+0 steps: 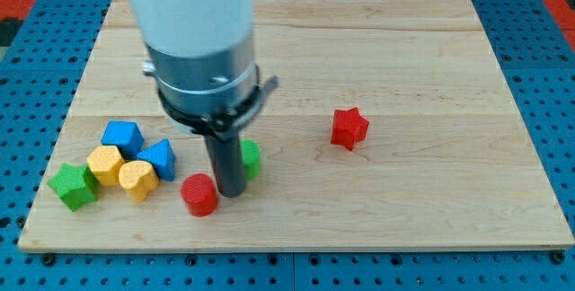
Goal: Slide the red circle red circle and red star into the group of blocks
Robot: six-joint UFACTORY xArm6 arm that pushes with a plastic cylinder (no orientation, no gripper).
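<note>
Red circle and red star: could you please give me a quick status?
My tip beside red circle, near group. Red star alone, view's right. Green block behind rod.

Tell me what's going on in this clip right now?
An arm with a rod is pushing blocks on a wooden board. My tip sits just right of the red circle, near the group at the view's lower left. A green block peeks out behind the rod. The red star sits alone, further right.
</note>
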